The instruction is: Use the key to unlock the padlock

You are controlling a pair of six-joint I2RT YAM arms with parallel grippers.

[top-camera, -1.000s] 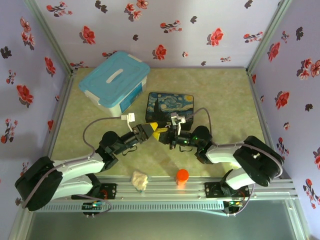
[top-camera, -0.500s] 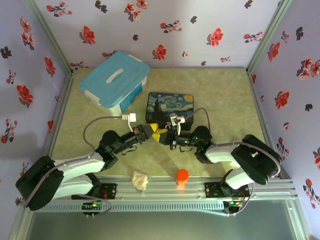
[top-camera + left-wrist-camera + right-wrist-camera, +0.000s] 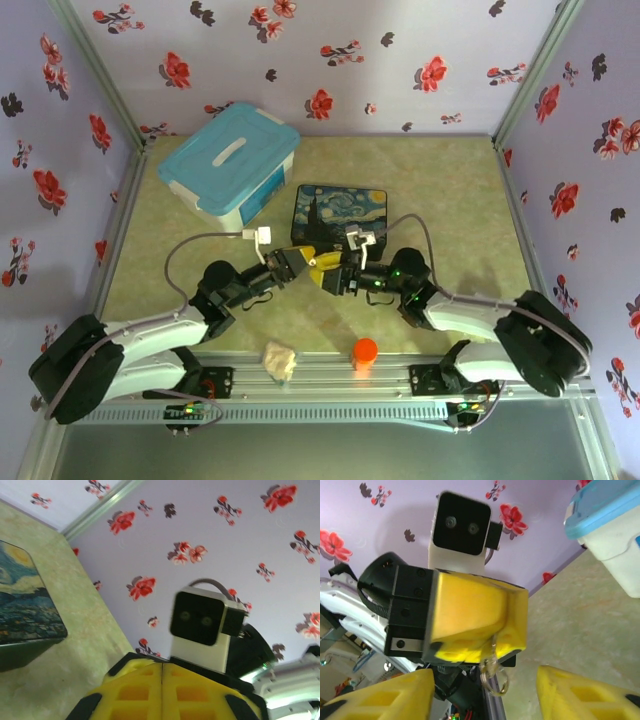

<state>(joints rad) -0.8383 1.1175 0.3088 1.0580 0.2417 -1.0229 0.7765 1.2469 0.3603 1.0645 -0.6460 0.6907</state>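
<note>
Overhead: I see the left gripper (image 3: 305, 257) and the right gripper (image 3: 328, 271) tip to tip, just in front of the painted box (image 3: 340, 210). Whatever sits between them is too small to read from up here.
Left wrist: my yellow fingers (image 3: 140, 695) are pressed flat together, seam shut. The right arm's wrist camera (image 3: 196, 617) looks straight back at me.
Right wrist: my fingers (image 3: 385, 695) stand spread with nothing gripped. The left gripper (image 3: 500, 630) pinches a small pale piece with a thin silver loop dangling below its tips. I take it for the key (image 3: 490, 664), ring downward.
Bearing: the key hangs dead ahead of the right tips, near, its long axis roughly vertical. The left arm holds it, so I judge the right arm is the free one.
</note>
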